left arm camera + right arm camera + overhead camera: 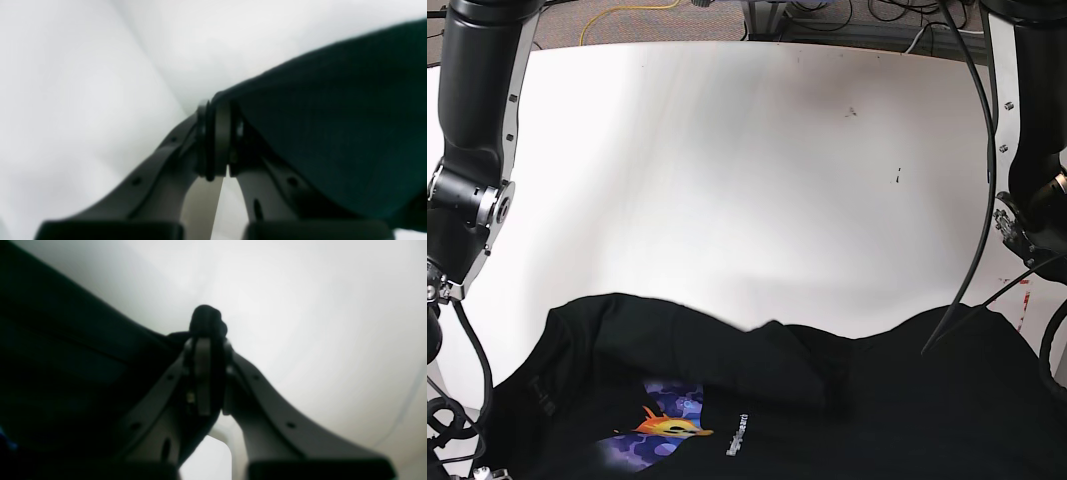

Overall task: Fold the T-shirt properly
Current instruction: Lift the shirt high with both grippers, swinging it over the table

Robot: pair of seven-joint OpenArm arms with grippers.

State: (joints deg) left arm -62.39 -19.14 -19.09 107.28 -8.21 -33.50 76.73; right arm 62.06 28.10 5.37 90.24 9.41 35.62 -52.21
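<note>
The black T-shirt (pixel 847 410) lies spread over the near part of the white table (pixel 747 170), rumpled, with a fold running across its middle. Its multicoloured print patch (pixel 665 424) and white lettering (pixel 737 421) face up at the lower left. In the left wrist view my left gripper (pixel 218 133) is shut on an edge of the T-shirt (pixel 333 126), which stretches away to the right. In the right wrist view my right gripper (pixel 208 350) is shut on the T-shirt (pixel 66 356), and a small bunch of cloth pokes out past the fingertips. Neither gripper shows in the base view.
The arm with the left wrist camera (pixel 472 150) stands at the table's left edge and the other arm (pixel 1027 150) at its right edge. A black cable (pixel 972 230) hangs from the right-hand arm down onto the shirt. Cables lie on the floor beyond the far edge.
</note>
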